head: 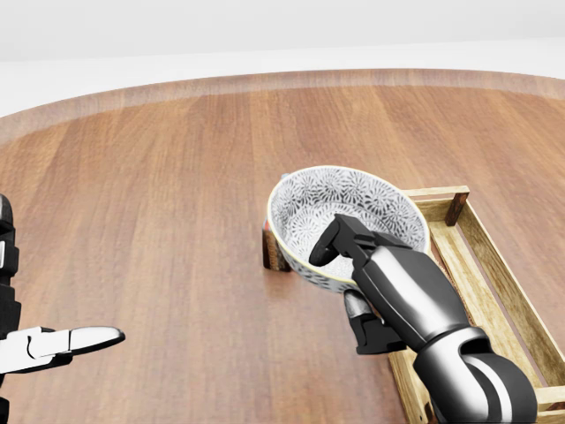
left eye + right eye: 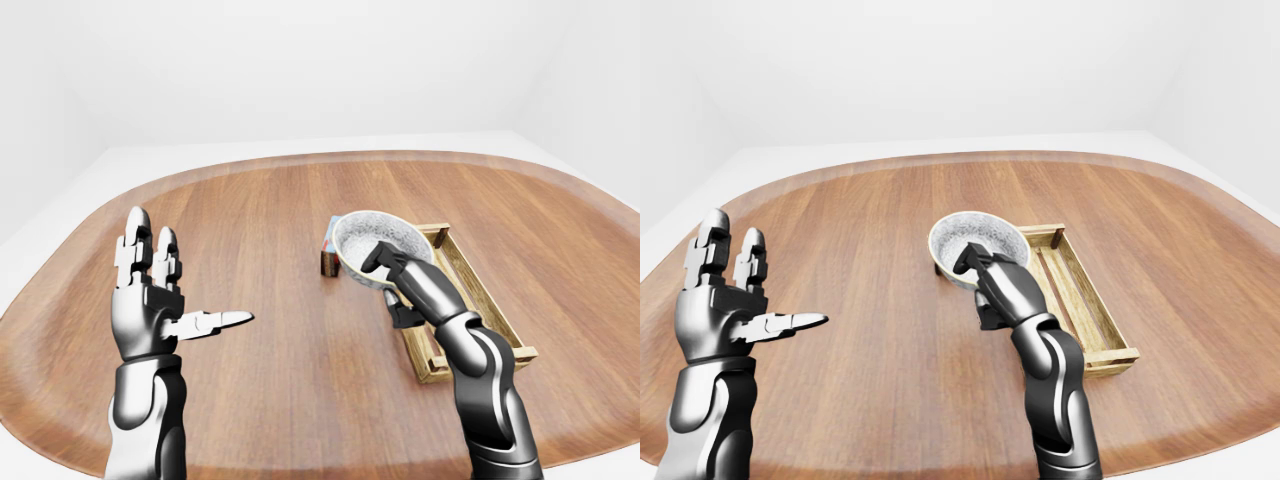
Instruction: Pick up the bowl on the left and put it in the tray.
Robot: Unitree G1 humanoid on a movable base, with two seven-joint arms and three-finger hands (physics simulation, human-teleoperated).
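Note:
A white bowl (image 1: 353, 201) with a grey flower pattern is held tilted above the table, at the left edge of the wooden tray (image 1: 434, 193). My right hand (image 1: 350, 284) is shut on the bowl's near rim, fingers (image 1: 340, 237) inside and thumb underneath. The tray is a long slatted box that shows nothing inside; my forearm covers part of its near end. My left hand (image 2: 178, 288) is raised at the left of the left-eye view, open, fingers up and thumb pointing right, holding nothing.
A small dark brown block (image 1: 274, 253) with a blue-grey top stands on the table just left of the bowl, partly hidden by it. The round wooden table (image 2: 250, 210) fills the views, with white floor and walls beyond its rim.

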